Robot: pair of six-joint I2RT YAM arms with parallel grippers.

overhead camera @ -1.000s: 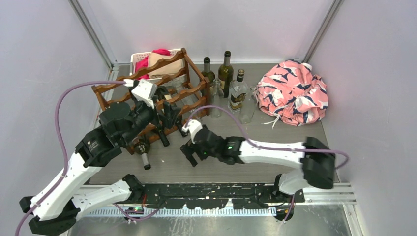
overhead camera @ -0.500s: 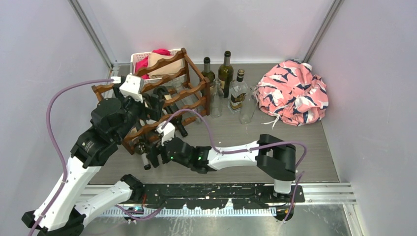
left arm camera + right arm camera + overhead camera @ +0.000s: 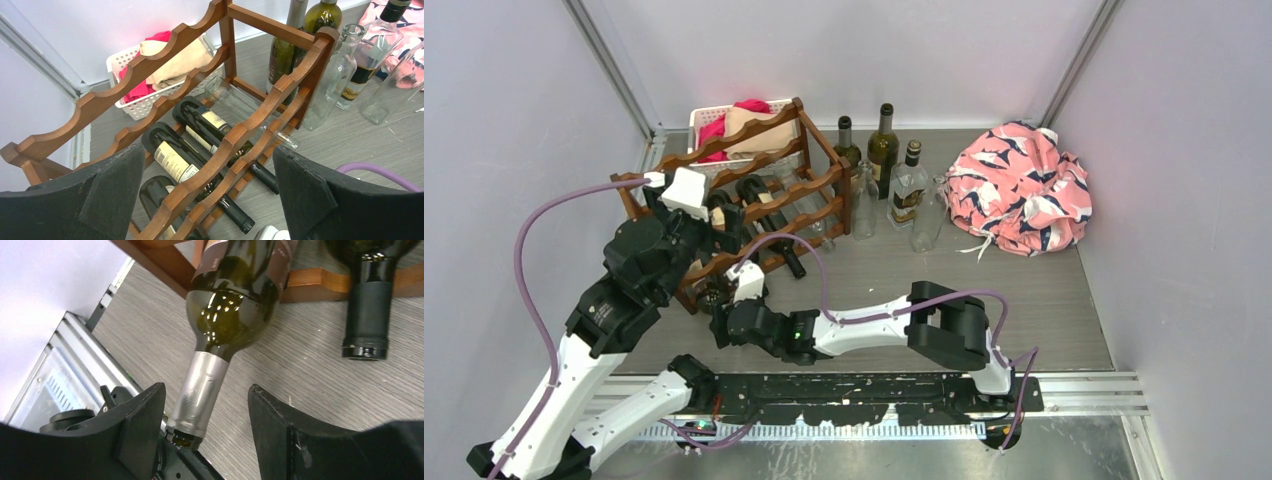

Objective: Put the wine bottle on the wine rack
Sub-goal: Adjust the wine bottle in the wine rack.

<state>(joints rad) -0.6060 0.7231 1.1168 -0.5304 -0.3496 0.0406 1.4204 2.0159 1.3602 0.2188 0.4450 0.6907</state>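
The wine bottle point(image 3: 235, 300) is lying on its side at the near-left end of the wine rack point(image 3: 150, 64). Its body is passing under a low wooden rail. Its shoulder and silver-foiled neck are sticking out over the bench toward the near edge.

The right gripper point(image 3: 206, 390) is straddling that neck from the mouth end. The neck is lying between the two fingers point(image 3: 145, 425), just beside one of them, and a gap is showing on the other side. The jaws are partly drawn in but are not clamping the glass. A second bottle point(image 3: 367, 315) is lying in the slot alongside, and its black-capped neck is pointing the same way.

The right arm is stretching low across the near edge of the bench from its base toward the left. Its elbow is folded and its forearm is running almost level with the surface.

The left gripper point(image 3: 209, 149) is hanging above the rack's left end with its jaws spread wide, and it is gripping nothing. Two labelled dark bottles point(image 3: 180, 160) are lying in a tier below it. The left arm is rising from the near-left corner, with its elbow lifted and its wrist tipped down over the rack.

The rack is standing toward the far-left corner of the bench.
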